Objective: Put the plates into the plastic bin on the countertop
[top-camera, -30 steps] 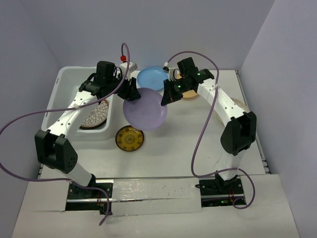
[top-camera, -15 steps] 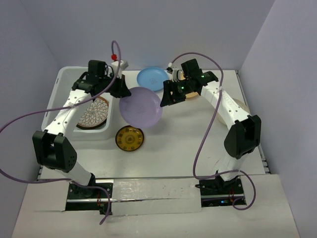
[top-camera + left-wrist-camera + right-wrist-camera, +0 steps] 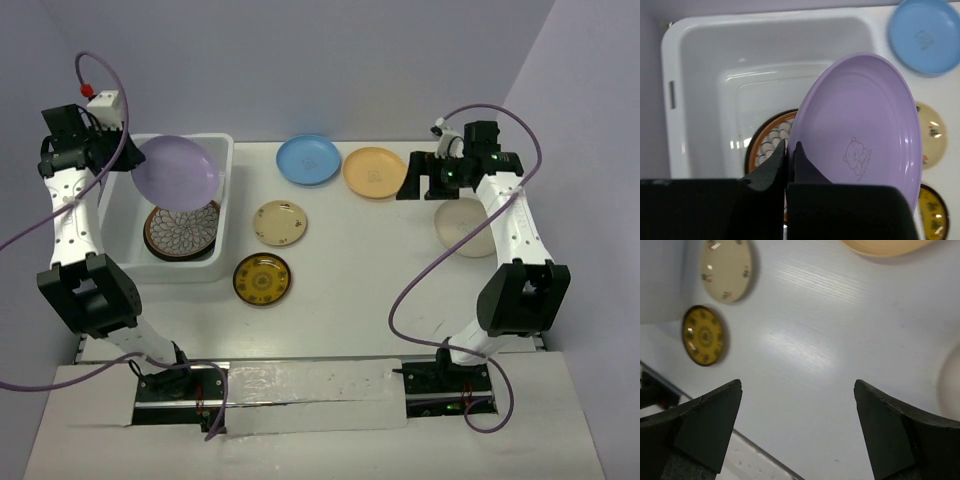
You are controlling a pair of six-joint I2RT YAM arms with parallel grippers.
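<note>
Seven plates show in the top view. I read the left hand [image 3: 133,163] as clenched on the rim of the lavender plate [image 3: 178,170], which hangs tilted above the plastic bin [image 3: 222,215]. The floral plate [image 3: 181,232] lies flat on the bin floor beneath it. On the tabletop [image 3: 370,290] lie the blue plate [image 3: 308,159], the orange plate [image 3: 375,172] just beside it, the cream plate [image 3: 280,222], the gold-patterned plate [image 3: 262,278] near the bin's front wall, and a pale plate [image 3: 465,226] under the right arm. The right hand [image 3: 415,181] hovers near the orange plate's right edge. In the left wrist view, both fingers [image 3: 772,162] pinch the lavender rim, with the bin and floral plate behind. In the right wrist view, the fingers [image 3: 705,425] stand wide apart, released and holding nothing, above bare tabletop.
</note>
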